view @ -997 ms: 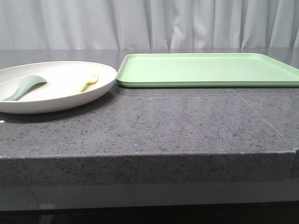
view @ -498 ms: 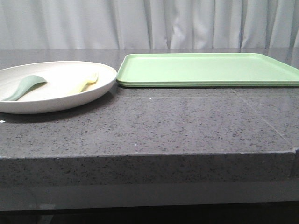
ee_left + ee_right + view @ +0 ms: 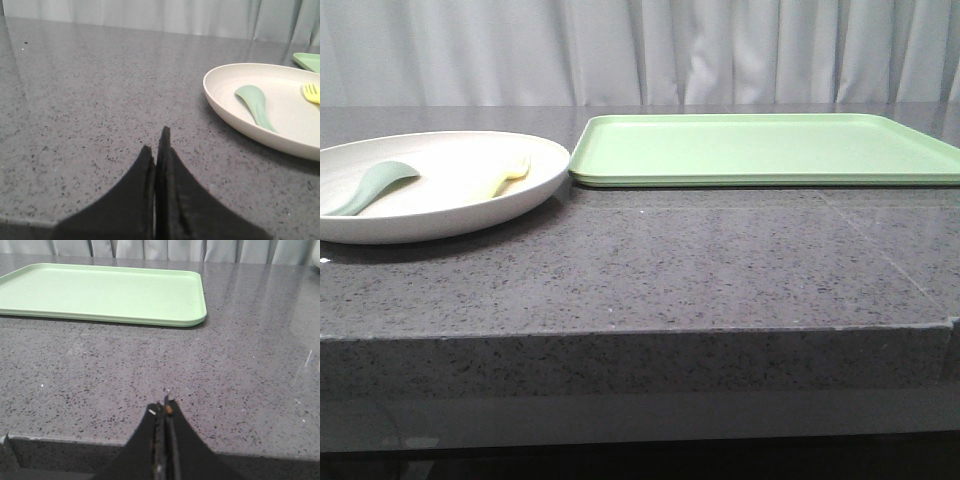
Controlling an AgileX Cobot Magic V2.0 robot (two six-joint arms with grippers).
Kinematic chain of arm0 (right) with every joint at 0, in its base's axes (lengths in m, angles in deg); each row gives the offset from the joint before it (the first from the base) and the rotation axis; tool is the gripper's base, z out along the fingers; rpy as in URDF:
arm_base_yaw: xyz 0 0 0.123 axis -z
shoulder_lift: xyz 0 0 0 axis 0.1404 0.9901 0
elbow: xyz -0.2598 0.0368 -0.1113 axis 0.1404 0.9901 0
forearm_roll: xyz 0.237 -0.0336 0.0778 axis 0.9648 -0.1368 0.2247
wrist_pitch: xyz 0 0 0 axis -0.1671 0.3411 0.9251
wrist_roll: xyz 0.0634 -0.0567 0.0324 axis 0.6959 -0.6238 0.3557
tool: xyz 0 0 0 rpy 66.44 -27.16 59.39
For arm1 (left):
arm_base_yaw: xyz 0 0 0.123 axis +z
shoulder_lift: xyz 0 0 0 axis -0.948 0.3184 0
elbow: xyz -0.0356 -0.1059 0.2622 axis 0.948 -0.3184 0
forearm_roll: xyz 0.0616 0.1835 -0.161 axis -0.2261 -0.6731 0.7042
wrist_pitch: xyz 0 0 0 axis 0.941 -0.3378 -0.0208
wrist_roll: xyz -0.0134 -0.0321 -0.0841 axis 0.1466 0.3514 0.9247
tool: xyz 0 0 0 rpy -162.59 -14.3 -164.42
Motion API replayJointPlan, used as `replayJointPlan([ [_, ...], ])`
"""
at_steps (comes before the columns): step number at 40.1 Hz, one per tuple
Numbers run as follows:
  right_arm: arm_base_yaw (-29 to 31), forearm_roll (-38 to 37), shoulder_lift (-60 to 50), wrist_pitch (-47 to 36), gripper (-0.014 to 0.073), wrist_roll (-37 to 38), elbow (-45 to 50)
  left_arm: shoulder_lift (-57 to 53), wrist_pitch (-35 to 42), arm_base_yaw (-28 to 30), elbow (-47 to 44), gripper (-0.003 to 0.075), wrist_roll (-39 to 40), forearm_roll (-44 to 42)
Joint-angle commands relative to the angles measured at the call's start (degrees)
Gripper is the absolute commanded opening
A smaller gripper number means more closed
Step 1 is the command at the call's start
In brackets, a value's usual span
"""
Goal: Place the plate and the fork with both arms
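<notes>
Lying in the plate point(image 3: 440, 215): the fork point(image 3: 510, 176), seemingly beside spoon point(image 3: 370, 187)

Cream plate point(image 3: 440, 215), pale-yellow fork point(image 3: 510, 177)

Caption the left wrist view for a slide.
Shut left gripper rests low over the grey table, beside a plate holding spoon and fork.

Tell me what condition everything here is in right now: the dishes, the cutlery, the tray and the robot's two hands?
plate: flat on the counter, left of the tray, holding spoon and fork.
fork: lying inside the plate, untouched.
spoon: lying inside the plate, apart from the fork.
tray: flat on the counter, nothing on it.
left hand: shut, holding nothing, short of the plate.
right hand: shut, holding nothing, short of the tray.
</notes>
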Motion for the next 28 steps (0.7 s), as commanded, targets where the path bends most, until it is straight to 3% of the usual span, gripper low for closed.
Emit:
replayJointPlan([
  [1, 0.5, -0.1, -1.1, -5.0, -0.012, -0.3, -0.2, -1.1, 7.9, 0.0, -0.1, -0.0018, 0.4, 0.5],
  [10, 0.5, 1.3, -1.1, -9.3, -0.012, -0.2, -0.5, -1.1, 14.4, 0.0, -0.1, -0.0018, 0.4, 0.5],
  [20, 0.5, 2.5, -1.1, -6.4, -0.012, -0.2, -7.3, -1.0, 31.6, 0.0, 1.2, -0.0018, 0.4, 0.5],
  [28, 0.5, 2.5, 3.2, 2.7, -0.012, -0.2, -20.4, 4.7, 22.5, 0.0, 11.9, -0.0018, 0.4, 0.5],
])
